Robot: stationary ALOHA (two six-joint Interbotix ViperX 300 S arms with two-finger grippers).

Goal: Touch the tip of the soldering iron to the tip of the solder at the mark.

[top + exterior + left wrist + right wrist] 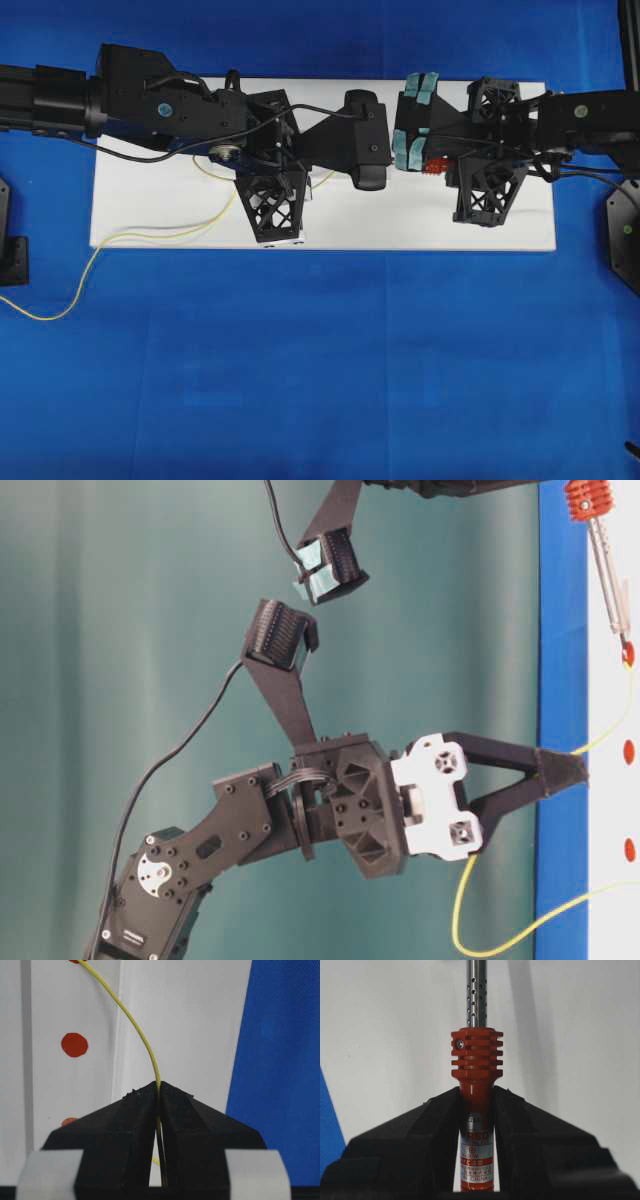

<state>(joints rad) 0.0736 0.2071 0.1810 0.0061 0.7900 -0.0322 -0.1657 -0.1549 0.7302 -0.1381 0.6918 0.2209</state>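
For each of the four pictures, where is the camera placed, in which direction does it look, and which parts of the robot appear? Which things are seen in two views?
Overhead exterior: above, looking straight down on the white board, both arms.
Table-level exterior: low and turned sideways; left gripper, soldering iron tip at a red mark.
Left wrist: behind the left gripper, shut on the solder.
Right wrist: behind the right gripper, shut on the soldering iron.
Shared: solder in the overhead and left wrist views; iron in the table-level and right wrist views.
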